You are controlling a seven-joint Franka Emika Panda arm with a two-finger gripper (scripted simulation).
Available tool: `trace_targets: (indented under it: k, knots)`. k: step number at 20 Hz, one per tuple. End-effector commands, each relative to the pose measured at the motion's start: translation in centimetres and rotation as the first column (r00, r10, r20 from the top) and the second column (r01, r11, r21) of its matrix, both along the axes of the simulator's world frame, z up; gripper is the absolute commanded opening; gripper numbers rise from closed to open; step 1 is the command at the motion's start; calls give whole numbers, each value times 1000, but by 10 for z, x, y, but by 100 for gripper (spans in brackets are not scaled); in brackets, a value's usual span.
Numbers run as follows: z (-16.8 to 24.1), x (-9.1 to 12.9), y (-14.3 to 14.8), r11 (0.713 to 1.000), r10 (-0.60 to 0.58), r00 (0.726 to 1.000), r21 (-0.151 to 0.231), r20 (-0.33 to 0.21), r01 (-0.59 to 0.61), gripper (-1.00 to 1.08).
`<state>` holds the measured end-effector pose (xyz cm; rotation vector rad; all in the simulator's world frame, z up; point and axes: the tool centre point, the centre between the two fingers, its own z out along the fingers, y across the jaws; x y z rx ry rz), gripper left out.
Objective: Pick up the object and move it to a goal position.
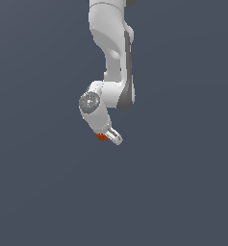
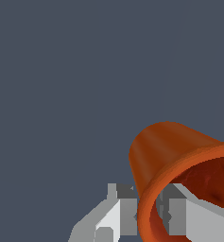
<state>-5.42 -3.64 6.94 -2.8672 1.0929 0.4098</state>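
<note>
The object (image 1: 101,137) is a tiny orange-red stubby piece at the tip of my white hand in the exterior view. In the wrist view the object (image 2: 165,146) shows as an orange-red hollow cup shape lying tilted, its open rim toward the camera. My gripper (image 1: 111,136) hangs tilted under the white arm. In the wrist view my gripper (image 2: 146,196) has its grey fingers (image 2: 117,215) on either side of the cup's rim wall, shut on it. The object is held off any surface.
Only a plain dark grey-blue background shows around the arm (image 1: 113,53) in both views. No table edge, goal marker or other object is visible.
</note>
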Motion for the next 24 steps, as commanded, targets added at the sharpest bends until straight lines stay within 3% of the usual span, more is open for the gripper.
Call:
trace_targets:
  k: [1,14,24]
  knots:
    - [0,0,0,1000,0,1000,0,1,0,-100]
    - [9,-3,2,1000,1,1000,0,0,-1,-100]
    - [64,-21,11,1000,1,1000,0,0,-1,-100]
